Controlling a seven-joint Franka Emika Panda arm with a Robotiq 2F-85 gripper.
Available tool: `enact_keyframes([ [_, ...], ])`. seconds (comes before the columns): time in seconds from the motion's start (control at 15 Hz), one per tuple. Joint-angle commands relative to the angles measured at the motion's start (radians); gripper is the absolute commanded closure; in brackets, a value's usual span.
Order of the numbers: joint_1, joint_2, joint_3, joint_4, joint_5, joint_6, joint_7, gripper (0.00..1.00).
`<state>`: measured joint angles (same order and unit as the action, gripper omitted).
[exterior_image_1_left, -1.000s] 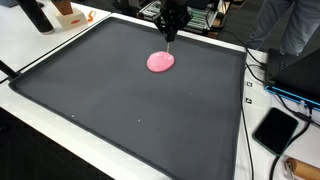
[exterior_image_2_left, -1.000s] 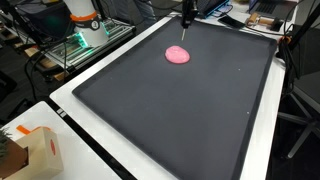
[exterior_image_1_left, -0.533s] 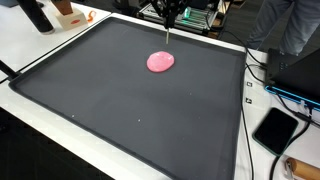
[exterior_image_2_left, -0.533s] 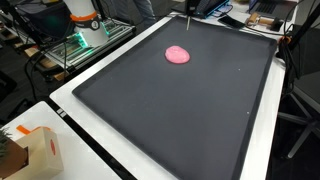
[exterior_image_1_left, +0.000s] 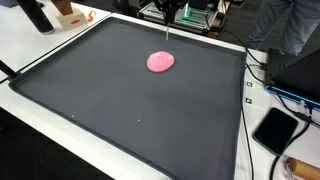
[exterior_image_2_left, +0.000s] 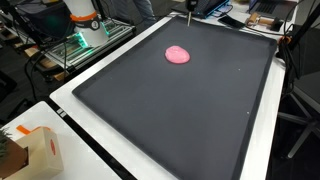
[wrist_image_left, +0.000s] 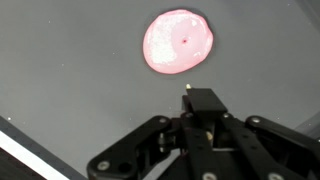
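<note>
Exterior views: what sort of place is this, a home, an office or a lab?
Most likely a robotics lab: a large black mat covers the worktable, loose cables trail along its edge, and a rack of electronics with green lights stands beside it.

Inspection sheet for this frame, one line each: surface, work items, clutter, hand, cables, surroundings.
Surface: dark mat with a white border, a few pale specks on it.
Job's things: pink disc lying flat, small dent at its centre; thin rod upright, its tip raised off the disc.
Clutter: nothing seen on the mat.
Grippers: hand shut on the thin rod.
Cables: cables beside the mat's edge, off it.
Surroundings: black phone; cardboard box.
</note>
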<state>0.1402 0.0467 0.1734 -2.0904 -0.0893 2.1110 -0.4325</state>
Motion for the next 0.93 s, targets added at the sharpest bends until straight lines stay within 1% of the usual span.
enact_keyframes([
  [0.0,0.004,0.000,-0.004,0.002,0.000,-0.002,0.000,0.87],
  [0.07,0.004,0.017,-0.005,-0.003,-0.010,0.015,0.001,0.97],
  [0.13,0.001,0.030,-0.004,-0.007,0.020,0.026,-0.030,0.97],
  [0.73,-0.031,0.124,-0.001,-0.044,0.065,0.137,-0.108,0.97],
  [0.87,-0.038,0.138,-0.002,-0.053,0.058,0.153,-0.109,0.97],
])
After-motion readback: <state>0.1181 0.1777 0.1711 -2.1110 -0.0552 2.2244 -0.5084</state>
